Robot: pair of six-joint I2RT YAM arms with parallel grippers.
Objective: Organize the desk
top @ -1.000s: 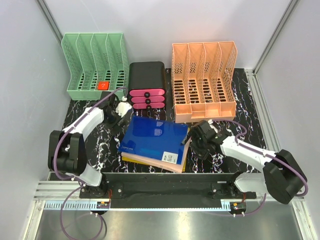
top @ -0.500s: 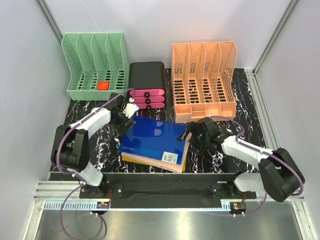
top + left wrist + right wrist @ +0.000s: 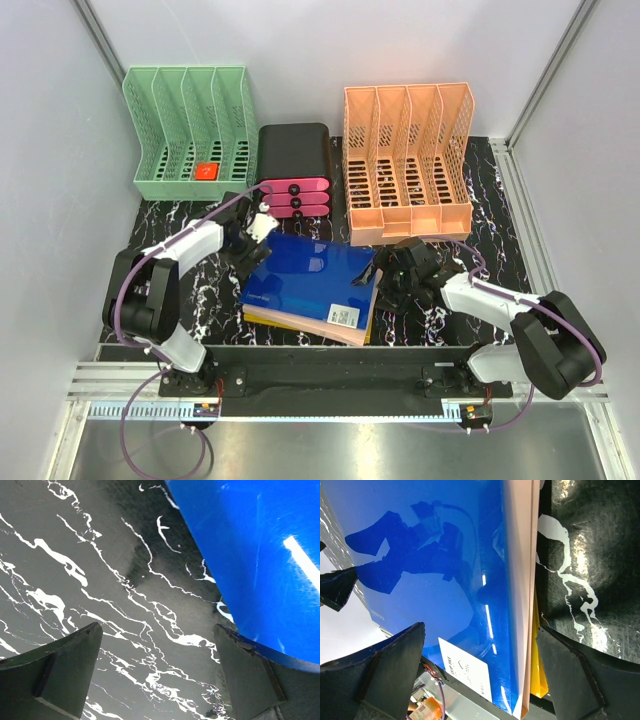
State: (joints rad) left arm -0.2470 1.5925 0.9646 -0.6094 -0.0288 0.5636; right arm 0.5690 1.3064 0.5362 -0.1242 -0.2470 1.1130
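A blue book (image 3: 312,273) lies near the middle of the black, white-veined surface (image 3: 200,290), which spreads out from under it on every side. The book tops a small stack: a pink folder (image 3: 345,327) shows along its right and near edges, and a yellow one (image 3: 262,317) shows at its near left corner. A white label (image 3: 343,315) sits on the book's near right corner.

Beyond the book's far edge stands a black drawer unit (image 3: 294,150) with pink drawer fronts. A green file rack (image 3: 190,130) stands to the far left of the book with a small red item (image 3: 207,171) in it. An orange file rack (image 3: 408,160) stands to the book's far right.

The left arm (image 3: 185,245) reaches to the book's far left corner. The left jaws are spread wide and hold nothing. In the left wrist view, one finger (image 3: 60,675) hangs over bare surface and the other (image 3: 250,675) is at the blue cover's edge.

The right arm (image 3: 480,297) reaches to the book's right edge. The right jaws also gape fully and grip nothing. In the right wrist view they straddle that edge, with one finger (image 3: 385,675) over the blue cover and the other (image 3: 575,680) over the bare surface beside the stack.
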